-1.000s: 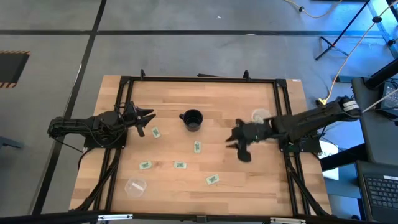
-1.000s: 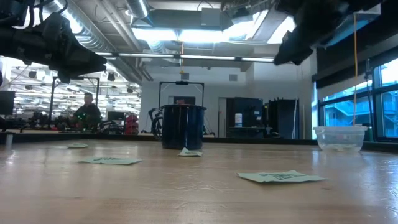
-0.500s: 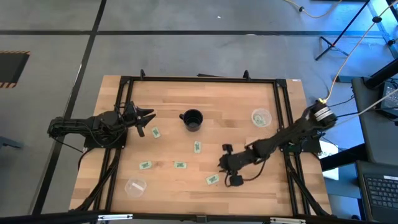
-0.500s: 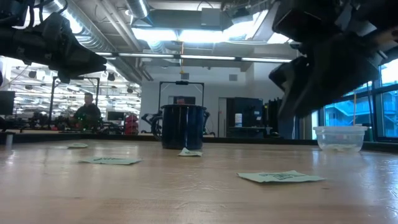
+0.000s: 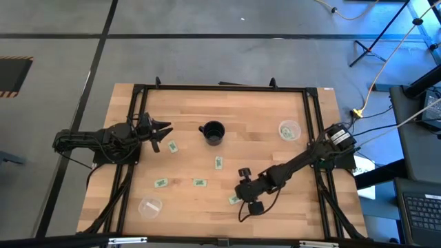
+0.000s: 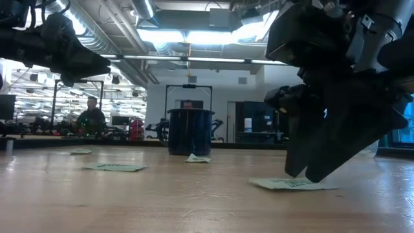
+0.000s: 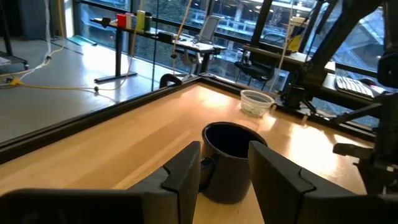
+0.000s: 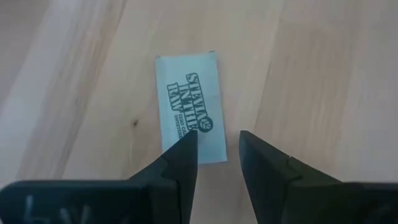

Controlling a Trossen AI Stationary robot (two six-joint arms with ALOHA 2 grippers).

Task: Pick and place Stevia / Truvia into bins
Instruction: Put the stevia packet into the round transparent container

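Pale green packets [image 5: 198,182], about five, lie loose mid-worktop from above; only the left bin looks empty, though that's hard to judge. Right wrist view: right gripper [image 8: 217,149], slightly parted, empty, hovers over one Stevia packet [image 8: 191,106]. Left gripper [image 5: 164,129] waits open near the left edge.

A pale green rectangular paper packet [image 8: 190,106] is showing dark printed lettering against the light brown wood-grain table [image 8: 311,81].
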